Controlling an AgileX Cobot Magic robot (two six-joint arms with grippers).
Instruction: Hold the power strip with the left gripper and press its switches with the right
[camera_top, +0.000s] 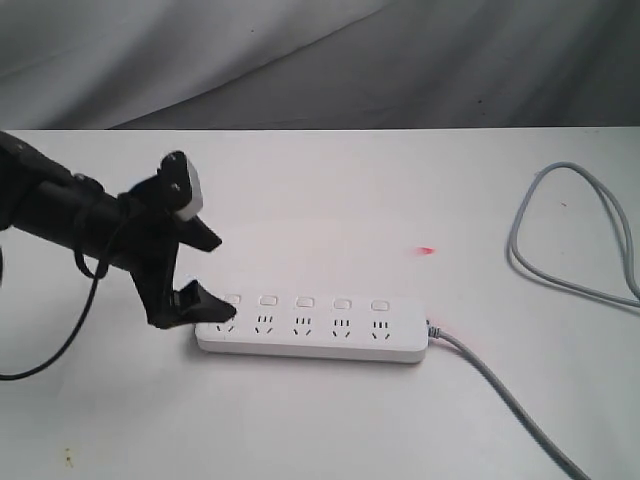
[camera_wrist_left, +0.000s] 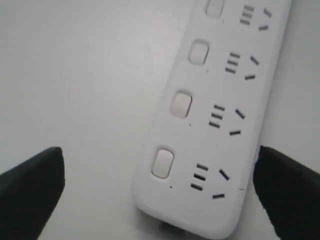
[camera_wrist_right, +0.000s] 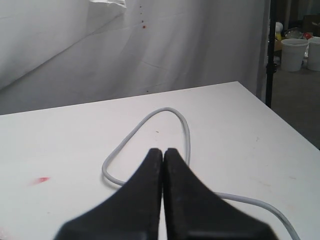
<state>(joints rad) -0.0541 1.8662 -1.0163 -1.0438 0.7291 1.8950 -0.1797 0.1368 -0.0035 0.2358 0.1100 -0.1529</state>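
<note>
The white power strip (camera_top: 310, 335) lies flat on the white table, its grey cord (camera_top: 500, 385) running off its right end and looping at the far right. Its row of switches (camera_top: 305, 301) runs along the far side, one above each socket. My left gripper (camera_top: 222, 278) hangs open over the strip's left end (camera_wrist_left: 210, 150). One finger (camera_wrist_left: 287, 192) is right at the strip's socket-side edge, and the other finger (camera_wrist_left: 30, 187) stands well clear of the button side. The end switch (camera_wrist_left: 162, 163) lies between them. My right gripper (camera_wrist_right: 163, 152) is shut on nothing, on the near side of the cord loop (camera_wrist_right: 150, 130), and is out of the exterior view.
A small red mark (camera_top: 426, 251) sits on the table behind the strip. Grey cloth hangs behind the table. In the right wrist view, past the table's edge, stand a black pole (camera_wrist_right: 271, 50) and white buckets (camera_wrist_right: 292, 52).
</note>
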